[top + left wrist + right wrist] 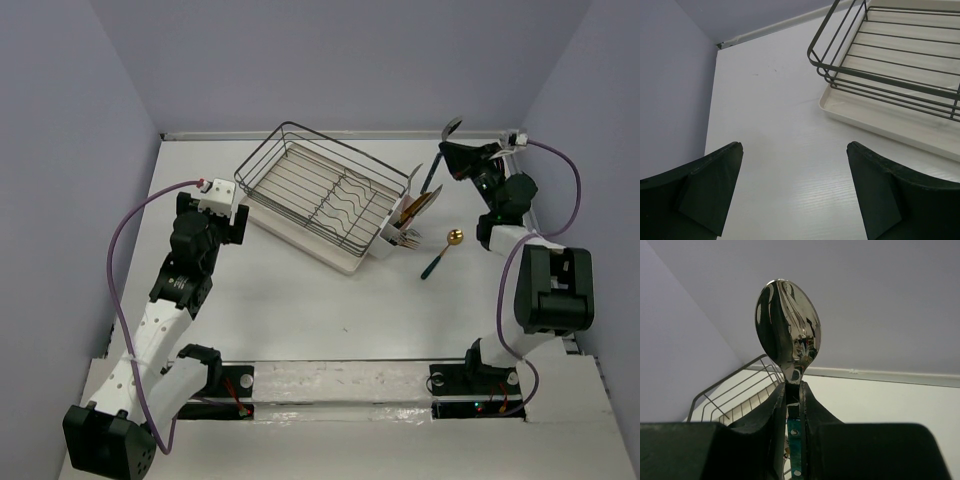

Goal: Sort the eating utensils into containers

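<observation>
r claw point(794, 392) pinches teal spoon point(788, 330); l claw point(795, 146) agape

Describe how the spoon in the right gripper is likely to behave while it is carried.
The spoon is probably stiff: it stands straight above the right gripper without sagging. Its mirror-polished bowl looks slippery, so gripping the teal handle seems wiser. Pinched on that slim handle just below the bowl, it may pivot if swung fast.

teal spoon point(788, 335) aloft, gold-headed spoon point(440, 255) flat near white holder point(384, 247)
</observation>
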Motion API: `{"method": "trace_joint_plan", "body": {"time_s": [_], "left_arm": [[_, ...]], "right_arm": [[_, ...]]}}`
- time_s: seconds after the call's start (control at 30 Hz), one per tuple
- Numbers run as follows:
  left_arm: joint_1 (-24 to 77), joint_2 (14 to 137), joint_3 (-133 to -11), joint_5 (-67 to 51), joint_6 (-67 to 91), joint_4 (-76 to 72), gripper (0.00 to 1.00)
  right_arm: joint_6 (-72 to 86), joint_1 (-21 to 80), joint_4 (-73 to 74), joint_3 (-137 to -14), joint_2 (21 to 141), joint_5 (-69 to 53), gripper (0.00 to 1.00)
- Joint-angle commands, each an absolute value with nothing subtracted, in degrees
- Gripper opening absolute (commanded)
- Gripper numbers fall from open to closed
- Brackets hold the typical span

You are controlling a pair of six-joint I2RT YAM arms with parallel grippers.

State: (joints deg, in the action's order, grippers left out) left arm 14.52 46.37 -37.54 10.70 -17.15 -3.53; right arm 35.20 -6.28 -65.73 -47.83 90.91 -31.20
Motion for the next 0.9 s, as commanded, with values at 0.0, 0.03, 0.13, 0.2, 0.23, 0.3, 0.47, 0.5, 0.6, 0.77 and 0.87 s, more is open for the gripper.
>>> {"method": "trace_joint_plan", "body": {"time_s": [0.0,0.03,0.13,0.2,0.23,0.3,0.47,0.5,0.6,0.77,0.87], "left_arm": [[14.2,46.3,-40.6,11.0,-18.3,-4.9,0.99],[14.2,46.3,-40.8,11.0,-18.4,-4.7,0.99],[14.2,46.4,-41.1,11.2,-18.7,-4.5,0.99],[14.2,46.6,-41.3,11.2,-18.8,-4.4,0.99],[14.2,46.7,-41.2,11.2,-18.7,-4.3,0.99],[14.2,46.8,-41.4,11.0,-18.5,-4.3,0.99],[14.2,47.3,-41.8,10.6,-18.4,-4.2,0.99],[14.2,47.5,-42.0,10.6,-18.5,-4.2,0.99],[14.2,47.5,-42.1,10.5,-18.3,-4.2,0.99],[14.2,47.3,-42.1,10.6,-18.5,-4.0,0.99],[14.2,47.3,-42.0,10.6,-18.5,-4.0,0.99]], "right_arm": [[44.7,-8.3,-79.9,-45.5,95.2,-32.0,0.00],[45.9,-8.9,-83.6,-45.4,96.0,-32.0,0.00],[48.1,-8.9,-87.6,-45.4,98.1,-33.0,0.00],[47.6,-8.9,-87.9,-45.4,97.8,-32.8,0.00],[47.4,-8.9,-87.9,-45.3,97.6,-32.7,0.00],[46.7,-8.9,-87.5,-45.5,96.9,-33.2,0.00],[45.9,-8.9,-87.3,-45.4,95.5,-32.9,0.00],[44.9,-8.9,-86.5,-45.4,94.9,-32.6,0.00],[44.8,-8.9,-86.4,-45.8,94.5,-32.4,0.00],[46.0,-8.9,-86.8,-46.4,93.2,-32.6,0.00],[46.2,-8.9,-86.3,-46.5,92.8,-33.0,0.00]]}}
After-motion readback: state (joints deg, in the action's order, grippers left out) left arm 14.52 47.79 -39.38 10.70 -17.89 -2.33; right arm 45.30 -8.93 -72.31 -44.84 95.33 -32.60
